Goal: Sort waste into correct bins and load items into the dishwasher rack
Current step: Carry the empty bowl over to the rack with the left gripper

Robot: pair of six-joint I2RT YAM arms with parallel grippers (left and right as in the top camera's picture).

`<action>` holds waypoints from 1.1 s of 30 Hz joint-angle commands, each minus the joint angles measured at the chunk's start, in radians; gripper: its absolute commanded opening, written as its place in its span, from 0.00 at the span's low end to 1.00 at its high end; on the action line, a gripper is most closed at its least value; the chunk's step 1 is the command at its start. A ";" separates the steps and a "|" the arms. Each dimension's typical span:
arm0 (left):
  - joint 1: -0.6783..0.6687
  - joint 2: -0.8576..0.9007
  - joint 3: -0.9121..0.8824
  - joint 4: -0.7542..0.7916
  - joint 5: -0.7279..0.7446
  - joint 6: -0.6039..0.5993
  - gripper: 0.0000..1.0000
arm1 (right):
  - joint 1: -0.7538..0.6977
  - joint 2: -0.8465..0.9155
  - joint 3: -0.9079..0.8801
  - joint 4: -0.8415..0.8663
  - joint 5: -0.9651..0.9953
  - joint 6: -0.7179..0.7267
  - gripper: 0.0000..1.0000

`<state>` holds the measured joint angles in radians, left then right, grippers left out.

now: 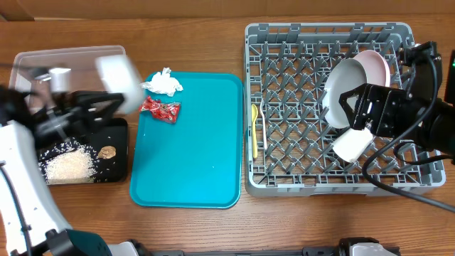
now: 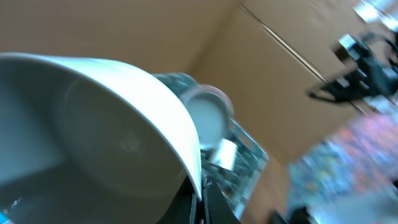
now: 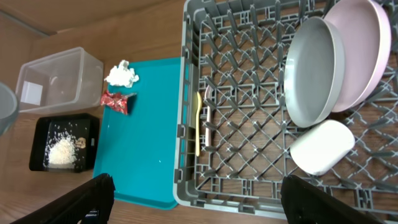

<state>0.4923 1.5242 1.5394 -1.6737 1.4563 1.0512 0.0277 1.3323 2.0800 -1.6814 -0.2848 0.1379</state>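
Rice (image 1: 70, 165) and the brown scrap (image 1: 106, 151) lie in the black tray (image 1: 121, 175); the left gripper (image 2: 200, 200), clamped on the small white bowl (image 2: 93, 124) at its rim, holds it aloft near that tray, probably emptied and due for the dishwasher rack (image 1: 327, 186). Right gripper (image 3: 198, 193) hangs spread and empty over the rack, likely ready to receive it
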 commanded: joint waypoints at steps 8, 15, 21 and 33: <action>-0.339 -0.069 0.149 0.309 -0.145 -0.555 0.04 | 0.005 -0.163 0.003 0.076 -0.004 0.049 0.90; -0.552 -0.110 0.262 0.900 -0.716 -1.307 0.04 | 0.005 -0.188 0.003 0.095 -0.008 0.077 0.90; -0.802 -0.015 0.270 1.026 -0.999 -1.307 0.04 | 0.005 -0.188 0.003 0.087 -0.007 0.076 0.90; -0.864 0.463 0.270 1.317 -0.519 -1.535 0.04 | 0.005 -0.188 0.003 0.085 -0.007 0.076 0.90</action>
<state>-0.3496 1.9461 1.8053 -0.4004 0.7856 -0.3889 0.0277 1.1500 2.0792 -1.5986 -0.2886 0.2096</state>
